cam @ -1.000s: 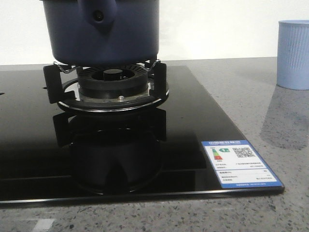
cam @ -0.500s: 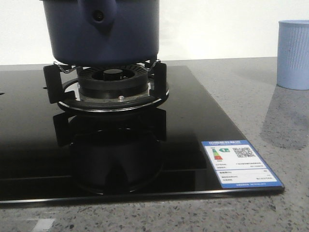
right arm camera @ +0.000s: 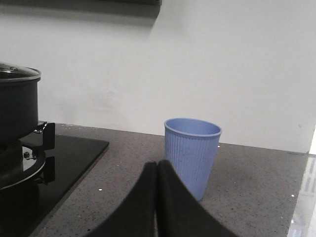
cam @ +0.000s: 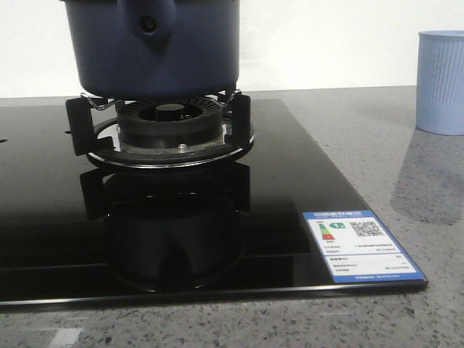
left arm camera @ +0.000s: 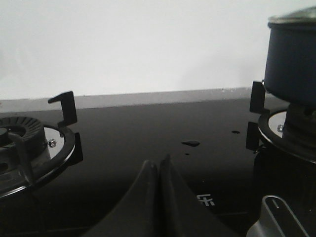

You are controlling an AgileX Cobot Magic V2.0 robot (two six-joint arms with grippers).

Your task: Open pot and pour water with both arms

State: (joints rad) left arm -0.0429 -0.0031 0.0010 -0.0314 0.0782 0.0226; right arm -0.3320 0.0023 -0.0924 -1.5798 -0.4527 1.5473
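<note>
The dark navy pot [cam: 152,47] stands on the burner grate [cam: 168,127] of the black glass hob, its handle mount facing me. In the left wrist view the pot [left arm camera: 291,59] shows with its glass lid [left arm camera: 295,18] on top. The right wrist view catches the lidded pot [right arm camera: 17,101] at the frame edge. My left gripper [left arm camera: 159,165] is shut and empty, low over the hob between the two burners. My right gripper [right arm camera: 157,167] is shut and empty, over the grey counter in front of the light blue ribbed cup [right arm camera: 192,155]. Neither arm shows in the front view.
The light blue cup [cam: 441,81] stands on the speckled grey counter [cam: 406,174] to the right of the hob. A second burner [left arm camera: 29,148] lies at the hob's other side. A few droplets [left arm camera: 190,143] sit on the glass. An energy label [cam: 360,245] marks the hob's front right corner.
</note>
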